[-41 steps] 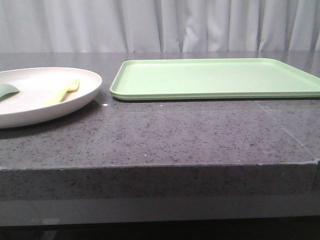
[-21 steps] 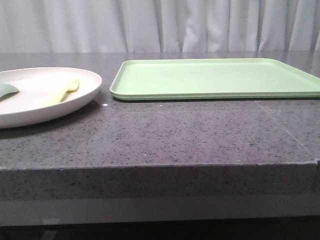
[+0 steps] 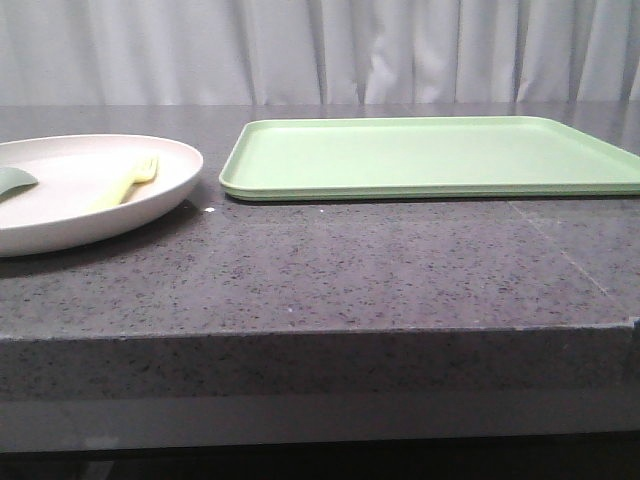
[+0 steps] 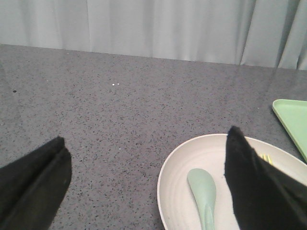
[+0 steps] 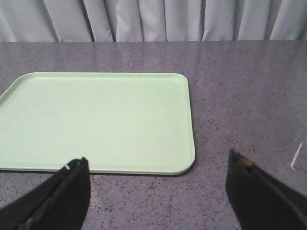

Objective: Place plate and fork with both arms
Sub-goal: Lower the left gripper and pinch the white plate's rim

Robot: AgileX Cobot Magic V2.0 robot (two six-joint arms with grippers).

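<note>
Plate (image 3: 60, 215), cream with a raised rim, sits on the grey speckled table (image 3: 350, 270) at my left, near the front edge, cut off by the left side of the front view. Fork (image 3: 128, 183), slim and pale yellow, lies inside the plate on its right half, tines pointing away from me; in the left wrist view only its tip (image 4: 265, 157) shows past one finger. A small grey-green spoon (image 4: 205, 191) lies in the plate beside the fork, toward the plate's left. My left gripper (image 4: 144, 177) hovers with its jaws spread wide, holding nothing; one black finger (image 4: 249, 187) overlaps the plate in that view, the other (image 4: 33, 182) stands over bare table. Just right of the plate, apart from it, a flat light-green tray (image 3: 430, 158) lies with nothing on it, reaching to the right side of the front view. My right gripper (image 5: 156, 191) is likewise released, jaws wide and holding nothing, positioned before the tray's (image 5: 96, 120) near right corner. Farthest back, a pale pleated curtain (image 3: 320, 50) closes the scene.
</note>
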